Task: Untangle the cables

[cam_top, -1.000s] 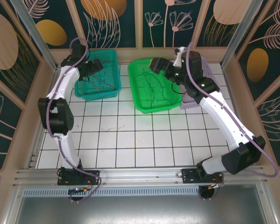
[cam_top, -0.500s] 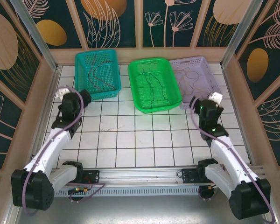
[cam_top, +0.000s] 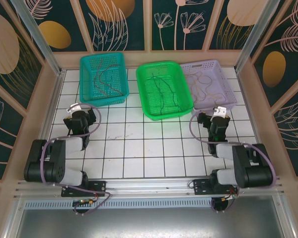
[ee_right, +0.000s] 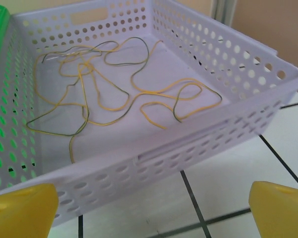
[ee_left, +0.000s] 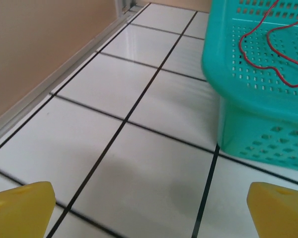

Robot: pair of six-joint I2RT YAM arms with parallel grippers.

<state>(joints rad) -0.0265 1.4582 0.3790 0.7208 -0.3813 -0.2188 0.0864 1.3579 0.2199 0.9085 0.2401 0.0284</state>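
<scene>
Three baskets line the upper part of the frame on the white tiled tabletop point(cam_top: 144, 148). A teal basket point(cam_top: 104, 100) at left holds red and dark cables point(cam_top: 100, 79). A green basket point(cam_top: 164, 115) in the centre holds dark cables point(cam_top: 161, 91). A lilac basket point(cam_top: 201, 63) at right holds yellow-tan cables point(cam_top: 206, 82). The left arm point(cam_top: 54, 158) lies folded at lower left, the right arm point(cam_top: 248, 163) at lower right.

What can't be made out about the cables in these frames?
- Top view: dark cables in the green basket are too thin to tell if tangled.
- Left wrist: the teal basket is cut by the frame edges, so its red cable shows partly.
- Right wrist: yellow and green cables overlap; knotted or loose, unclear.
</scene>
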